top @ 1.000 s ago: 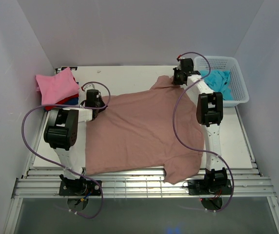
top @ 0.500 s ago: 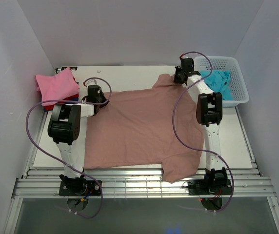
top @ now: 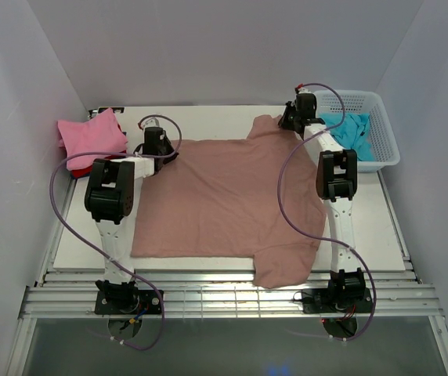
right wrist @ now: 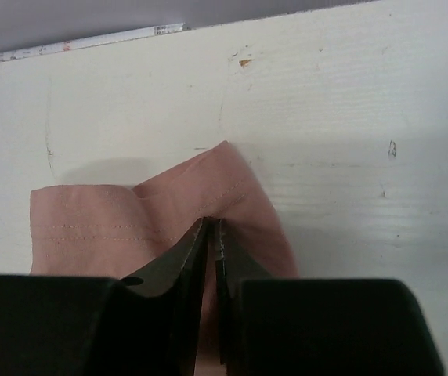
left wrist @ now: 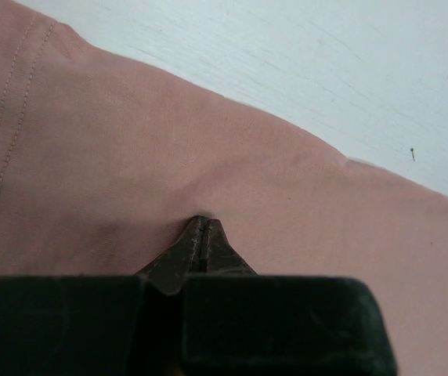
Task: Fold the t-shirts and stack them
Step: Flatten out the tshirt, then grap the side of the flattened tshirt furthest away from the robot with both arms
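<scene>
right pincer [right wrist: 211,235] pinching rose-brown t-shirt [right wrist: 130,215] hem, table [right wrist: 349,117]

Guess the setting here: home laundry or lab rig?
Most likely a lab test cell: plain white walls box in a white table, two arms bolted to a slotted metal rail, and a rose-brown t-shirt spread out.

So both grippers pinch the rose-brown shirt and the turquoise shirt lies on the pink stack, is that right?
No: the top external view shows the turquoise shirt in the white basket. The left gripper and right gripper do pinch the rose-brown shirt.

The t-shirt [top: 224,196] — matt stitched cloth; the table [top: 208,121] — scuffed, matt.
</scene>
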`<action>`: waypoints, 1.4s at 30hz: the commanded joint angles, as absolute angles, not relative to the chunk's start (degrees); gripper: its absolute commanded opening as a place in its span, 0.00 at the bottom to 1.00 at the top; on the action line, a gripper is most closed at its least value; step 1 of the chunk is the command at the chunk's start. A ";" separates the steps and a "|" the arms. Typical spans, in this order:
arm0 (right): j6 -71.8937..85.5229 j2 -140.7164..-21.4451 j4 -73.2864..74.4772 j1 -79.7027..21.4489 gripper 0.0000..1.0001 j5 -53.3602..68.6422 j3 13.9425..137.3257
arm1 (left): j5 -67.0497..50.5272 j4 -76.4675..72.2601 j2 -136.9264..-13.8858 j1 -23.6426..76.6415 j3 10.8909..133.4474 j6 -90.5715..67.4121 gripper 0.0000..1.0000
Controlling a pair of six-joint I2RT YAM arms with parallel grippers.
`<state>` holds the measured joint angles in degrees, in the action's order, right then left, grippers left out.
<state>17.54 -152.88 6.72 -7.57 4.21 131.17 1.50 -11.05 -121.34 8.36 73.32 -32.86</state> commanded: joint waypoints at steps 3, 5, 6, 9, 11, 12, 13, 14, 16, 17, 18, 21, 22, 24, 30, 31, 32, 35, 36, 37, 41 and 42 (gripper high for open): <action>19.07 -153.46 -2.90 -5.71 0.15 8.79 132.89 | 2.90 -5.36 -124.28 8.00 76.11 -32.17 0.00; 18.28 -152.76 -4.39 -5.63 0.15 8.96 132.02 | 2.64 -5.54 -124.98 7.91 76.38 -32.17 0.00; 17.50 -152.41 -4.74 -5.63 0.15 8.88 131.75 | 2.72 -5.45 -125.07 8.00 76.55 -32.34 0.00; 16.96 -149.78 -7.90 -5.19 0.16 11.41 129.38 | 2.81 -5.62 -124.55 8.00 75.77 -33.04 0.00; 17.40 -148.37 -11.32 -4.40 0.22 13.61 126.92 | 2.64 -7.46 -123.14 7.91 74.54 -33.40 0.00; 17.40 -147.75 -11.77 -4.13 0.25 15.10 126.74 | 2.03 -8.08 -121.48 8.00 73.92 -33.57 0.01; 17.32 -146.61 -11.95 -4.04 0.27 15.73 126.74 | 1.85 -8.96 -120.51 8.00 73.39 -33.49 0.07; 16.97 -146.08 -11.17 -3.78 0.32 15.91 127.26 | 1.76 -9.14 -119.72 8.00 73.48 -33.31 0.14; 15.04 -144.50 -9.76 -3.69 0.36 15.73 127.44 | 1.67 -9.32 -117.52 8.00 74.26 -32.17 0.51; 14.25 -143.88 -8.36 -3.69 0.40 15.73 127.09 | 1.93 -9.32 -116.90 8.00 74.62 -31.65 0.68; 13.54 -143.44 -7.74 -3.69 0.42 16.08 126.83 | 2.19 -9.14 -116.37 8.00 74.88 -31.03 0.88; 10.64 -142.56 -4.06 -3.78 0.48 16.26 126.30 | 3.69 -8.79 -114.79 8.00 76.02 -28.31 0.98; 9.94 -142.56 -3.17 -3.87 0.49 15.91 126.12 | 4.91 -8.01 -114.79 8.00 76.37 -26.56 0.98; 7.57 -142.91 -0.20 -4.22 0.50 14.08 126.29 | 5.53 -6.78 -115.66 8.00 78.39 -24.62 0.98; 0.89 -146.25 10.54 -5.80 0.50 7.57 131.22 | 7.99 4.04 -124.88 7.21 89.72 -19.08 0.98; 0.53 -146.42 11.16 -5.89 0.50 6.95 130.61 | 8.43 3.96 -125.50 6.95 90.08 -18.64 0.98; 0.35 -146.51 11.34 -5.98 0.50 6.42 130.34 | 8.87 3.35 -125.86 6.86 90.26 -18.20 0.98; 0.26 -147.21 13.00 -5.89 0.50 5.19 130.86 | 9.93 2.20 -126.82 6.33 91.23 -16.26 0.98; 0.26 -147.91 13.36 -5.98 0.50 5.10 131.30 | 10.02 2.28 -127.44 6.15 91.67 -15.82 0.98; 0.26 -148.09 13.71 -5.98 0.50 5.18 131.66 | 10.19 3.07 -127.79 5.98 92.89 -15.73 0.98; 0.53 -149.24 14.33 -5.98 0.51 6.41 132.36 | 11.86 4.84 -129.20 5.45 95.10 -15.38 0.98; 0.70 -149.93 14.59 -5.98 0.51 7.29 132.62 | 12.13 4.49 -129.11 5.45 95.01 -15.03 0.98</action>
<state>1.28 -148.79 13.39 -6.13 6.61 129.40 9.91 2.61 -129.71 6.11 93.25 -16.78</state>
